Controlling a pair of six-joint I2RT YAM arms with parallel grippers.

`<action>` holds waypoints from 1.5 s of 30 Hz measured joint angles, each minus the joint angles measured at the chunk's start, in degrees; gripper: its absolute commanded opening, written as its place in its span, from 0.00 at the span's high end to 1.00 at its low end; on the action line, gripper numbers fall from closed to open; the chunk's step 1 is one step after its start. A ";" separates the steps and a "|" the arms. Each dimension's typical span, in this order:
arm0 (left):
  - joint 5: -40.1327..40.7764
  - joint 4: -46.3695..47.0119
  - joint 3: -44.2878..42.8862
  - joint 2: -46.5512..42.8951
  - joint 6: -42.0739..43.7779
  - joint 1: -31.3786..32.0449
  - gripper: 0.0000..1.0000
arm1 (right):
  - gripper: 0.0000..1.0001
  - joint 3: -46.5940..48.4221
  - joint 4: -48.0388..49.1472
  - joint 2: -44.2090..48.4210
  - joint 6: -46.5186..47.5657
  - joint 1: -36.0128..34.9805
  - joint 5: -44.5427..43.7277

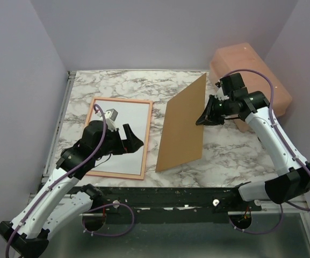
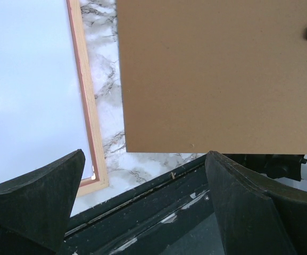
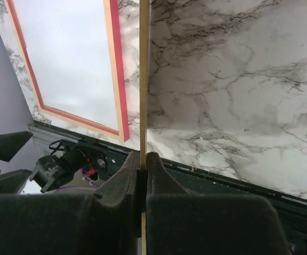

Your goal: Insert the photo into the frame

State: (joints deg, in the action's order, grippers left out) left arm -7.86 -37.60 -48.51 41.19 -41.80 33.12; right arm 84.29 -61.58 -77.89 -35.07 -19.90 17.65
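Where the left fingers [image 2: 47, 191] hang: spread wide, grasping nothing, well above the desk's [image 1: 227, 156] left side.
frame [image 1: 122, 99]: face down, tan back up, ready for loading.
photo [image 1: 136, 115]: white back up, lying inside the frame.
backing board [image 1: 184, 126]: propped on its lower edge, beside the frame.
right fingers [image 3: 116, 186]: clenched on the board's raised edge, probably to lower it over the photo.

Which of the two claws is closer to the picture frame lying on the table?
Left. The left claw hangs open directly above the frame, over the white sheet inside it. The right claw is off to the frame's right, pinching the edge of the brown board.
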 measured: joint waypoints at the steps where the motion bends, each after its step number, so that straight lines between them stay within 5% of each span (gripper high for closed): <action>1: -0.13 -0.02 0.39 0.00 -0.15 0.00 0.01 | 1.00 0.00 -0.17 -0.57 -0.02 0.00 0.07; 22: -0.37 -0.22 2.58 1.53 -1.16 0.00 0.02 | 0.97 9.07 -0.46 -11.06 -1.16 -5.90 1.27; 26: -0.37 -0.24 2.58 2.05 -1.16 0.00 0.02 | 0.86 11.19 -0.33 -12.90 -1.77 -8.66 1.20; 36: -0.37 -1.55 2.49 2.05 -1.16 0.00 0.01 | 0.41 14.69 2.80 -13.57 -2.62 -9.94 5.09; 45: -0.39 -2.73 -2.71 2.54 -2.32 -0.09 0.01 | 0.30 15.04 12.70 -14.08 -5.44 -12.50 11.65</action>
State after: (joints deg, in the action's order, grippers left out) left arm -8.25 -40.34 -51.22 43.72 -44.12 33.04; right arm 99.33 -48.88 -91.96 -40.51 -32.40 29.30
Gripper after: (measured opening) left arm 0.984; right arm 0.673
